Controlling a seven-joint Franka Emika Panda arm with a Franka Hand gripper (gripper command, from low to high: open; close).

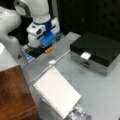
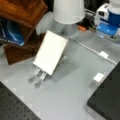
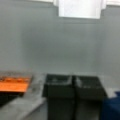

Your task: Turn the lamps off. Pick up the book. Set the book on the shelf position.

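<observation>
One black-topped box (image 1: 96, 51) and one white lamp shade (image 2: 68, 11) stand on the grey worktop (image 1: 100, 92). One book (image 1: 57, 91) leans tilted on a metal stand (image 2: 37, 76), beside the wooden block (image 1: 15, 95). The end effector (image 3: 73, 86), fingers together and holding nothing, sits well apart from the book.

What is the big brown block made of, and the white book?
The shelf position looks like polished wood: reddish-brown, with grain lines. The book looks like matte white paper or card, with small binding holes along one edge. It leans on a shiny, probably metal stand.
</observation>
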